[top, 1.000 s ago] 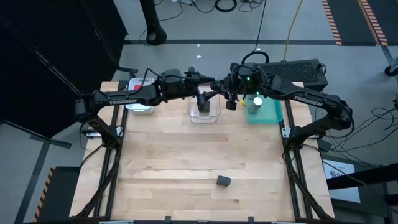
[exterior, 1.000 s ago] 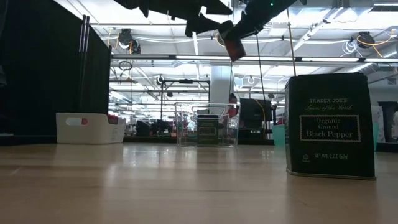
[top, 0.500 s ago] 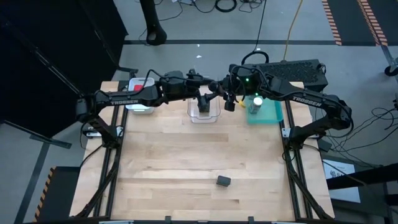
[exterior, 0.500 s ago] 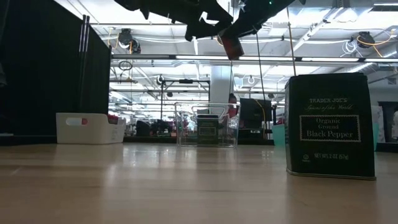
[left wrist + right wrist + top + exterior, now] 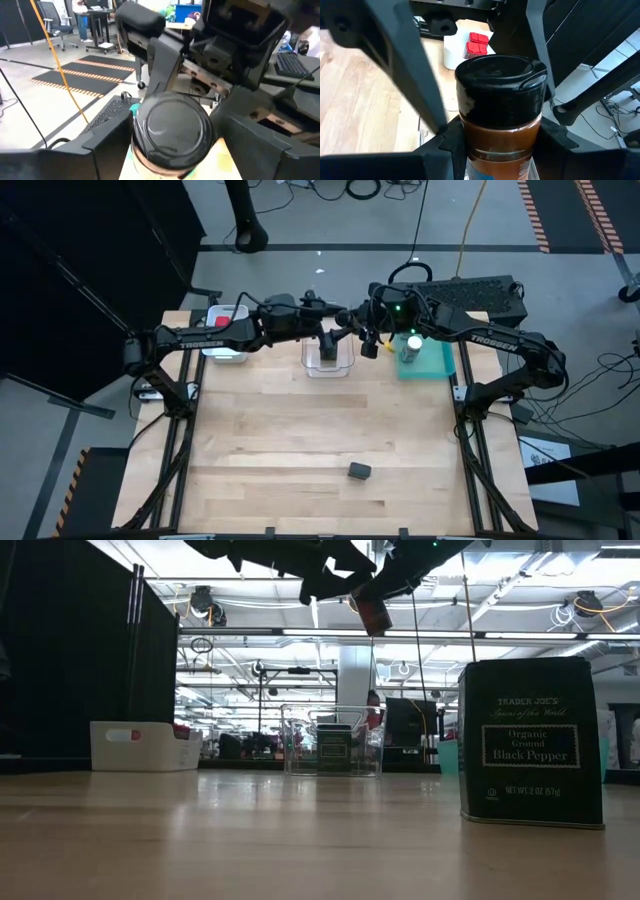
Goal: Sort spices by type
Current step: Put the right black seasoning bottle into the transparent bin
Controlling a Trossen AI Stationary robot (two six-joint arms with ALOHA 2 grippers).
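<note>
My right gripper (image 5: pixel 372 335) is shut on a spice jar (image 5: pixel 500 107) with a black cap and brown contents, high over the far middle of the table. My left gripper (image 5: pixel 350 320) faces it, level. Its open fingers (image 5: pixel 100 147) stand on either side of the jar's cap (image 5: pixel 172 127). A black pepper tin (image 5: pixel 530 743) stands on its base near the front edge. Another dark tin (image 5: pixel 333 748) stands in the clear tray (image 5: pixel 328 365). Red tins (image 5: pixel 477 42) lie in the white tray (image 5: pixel 225 345). A white-capped jar (image 5: pixel 412 345) stands in the teal tray (image 5: pixel 430 360). My right gripper pinches the jar's body (image 5: pixel 500 150) below the cap between its two fingers, one on each side. The jar lies across the fingers with its cap end pointing up. It is lifted clear and tilted (image 5: pixel 372 612), above the clear tray. My left gripper has a finger on each side of the cap; whether they touch it, I cannot tell.
The three trays line the table's far edge, white at the left, clear in the middle, teal at the right. Bare wooden tabletop (image 5: pixel 300 430) stretches between them and the lone pepper tin (image 5: pixel 359 471) at the front.
My left gripper has edged a little toward my right gripper, and its fingers now reach the jar's cap. The jar has stayed high over the clear tray.
</note>
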